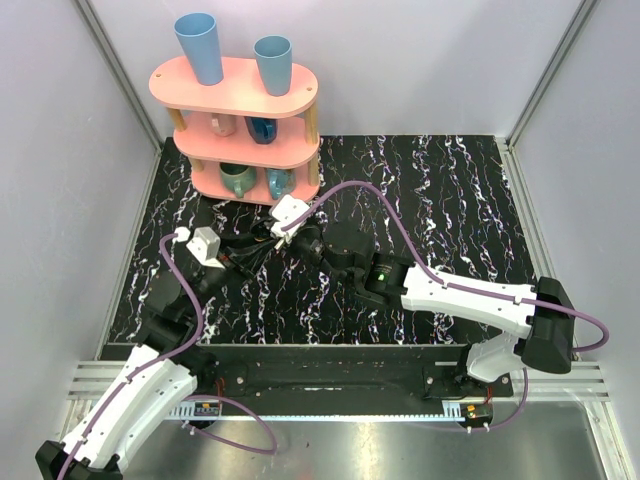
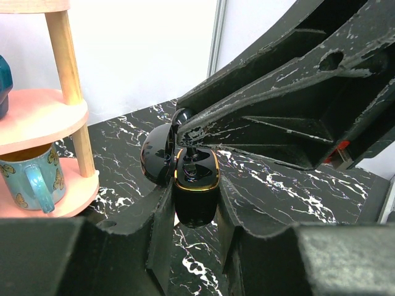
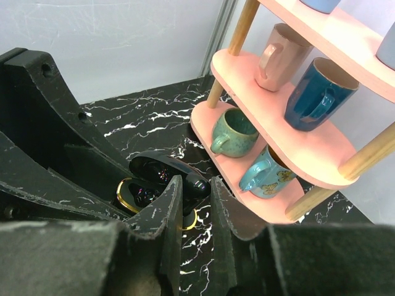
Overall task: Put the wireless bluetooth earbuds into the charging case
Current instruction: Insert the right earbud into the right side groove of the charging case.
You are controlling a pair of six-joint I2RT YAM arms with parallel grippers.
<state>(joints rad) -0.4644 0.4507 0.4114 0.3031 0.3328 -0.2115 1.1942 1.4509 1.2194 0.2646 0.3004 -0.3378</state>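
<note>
The charging case [image 2: 196,196] is glossy black with a gold rim, not pale, and its lid [image 2: 157,155] is swung open to the left. My left gripper [image 2: 195,205] is shut on the case body and holds it above the table. From the right, my right gripper [image 3: 196,185] comes down over the open case, shut on a small glossy black earbud [image 3: 201,182]. In the left wrist view that earbud [image 2: 184,117] sits at the tip of the right fingers [image 2: 265,105], just above the case's opening. Something dark and shiny [image 3: 142,196] lies in the case's pocket. In the top view both grippers meet [image 1: 268,243].
A pink three-tier rack [image 1: 245,120] with several cups stands at the back left, close behind the grippers; its lower shelves [image 3: 278,142] and wooden posts [image 2: 69,80] are near. White walls enclose the black marbled table [image 1: 450,200].
</note>
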